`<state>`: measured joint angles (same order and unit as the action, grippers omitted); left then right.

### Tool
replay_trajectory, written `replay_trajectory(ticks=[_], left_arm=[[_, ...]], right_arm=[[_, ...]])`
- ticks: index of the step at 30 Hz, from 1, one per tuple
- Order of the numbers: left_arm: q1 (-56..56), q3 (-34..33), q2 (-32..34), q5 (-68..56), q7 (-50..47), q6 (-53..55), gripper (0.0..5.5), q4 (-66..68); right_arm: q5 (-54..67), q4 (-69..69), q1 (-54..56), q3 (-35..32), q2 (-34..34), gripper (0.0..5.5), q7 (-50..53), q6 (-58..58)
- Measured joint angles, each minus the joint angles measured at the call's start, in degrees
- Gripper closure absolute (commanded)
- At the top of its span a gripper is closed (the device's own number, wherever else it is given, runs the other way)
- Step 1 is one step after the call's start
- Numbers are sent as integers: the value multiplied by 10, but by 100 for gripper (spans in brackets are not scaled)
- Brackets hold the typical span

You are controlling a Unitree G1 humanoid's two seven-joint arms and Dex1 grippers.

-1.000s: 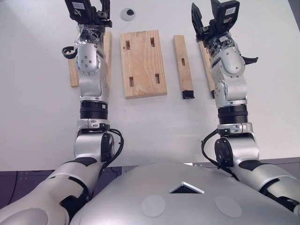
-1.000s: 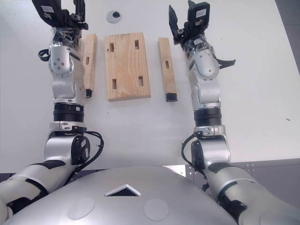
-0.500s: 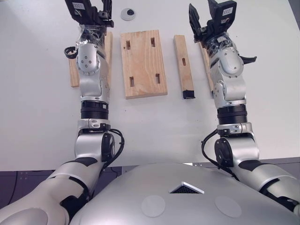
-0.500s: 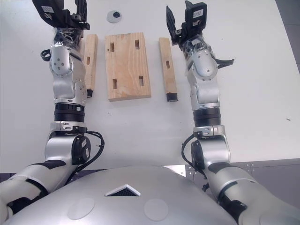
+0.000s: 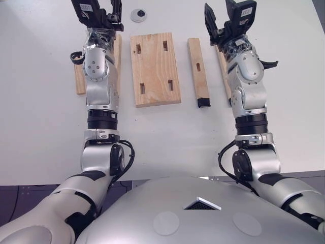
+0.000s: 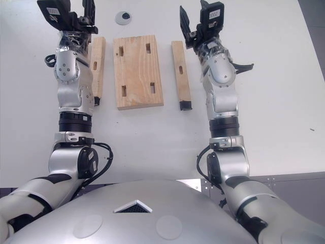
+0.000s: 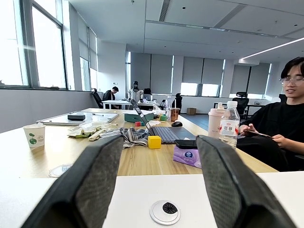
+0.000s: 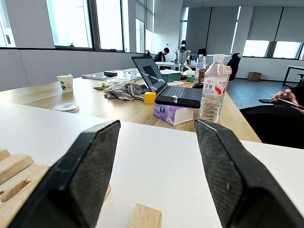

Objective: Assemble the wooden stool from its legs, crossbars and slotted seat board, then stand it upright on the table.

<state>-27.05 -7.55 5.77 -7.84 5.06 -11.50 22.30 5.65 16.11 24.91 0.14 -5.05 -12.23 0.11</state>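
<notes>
With left gripper [image 5: 98, 9] at 11 o'clock and right gripper [image 5: 224, 15] at 1 both agape and empty, a careless descent could shove a leg [image 5: 198, 68] askew.

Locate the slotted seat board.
In the head views the seat board lies flat on the table, centre, with a slotted leg beside its right edge and a round grommet beyond its far edge.
</notes>
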Motion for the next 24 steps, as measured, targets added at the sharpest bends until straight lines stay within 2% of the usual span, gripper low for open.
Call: replay_trajectory(ticks=[7, 12, 14, 17, 24], left_arm=[[0, 0, 0, 0, -1, 2, 272, -2], [25, -6, 1, 0, -10, 13, 272, -23], [29, -6, 1, 0, -12, 16, 272, -36], [41, -6, 1, 0, -13, 25, 272, -51], [47, -6, 1, 0, -14, 37, 272, -68]], right_arm=[[-5, -33, -18, -5, -9, 262, -2, 10], [37, -147, -168, -92, -117, 262, -42, 131], [53, -177, -215, -115, -137, 262, -51, 173], [76, -210, -264, -139, -138, 262, -50, 228], [84, -247, -302, -133, -134, 262, -49, 277]])
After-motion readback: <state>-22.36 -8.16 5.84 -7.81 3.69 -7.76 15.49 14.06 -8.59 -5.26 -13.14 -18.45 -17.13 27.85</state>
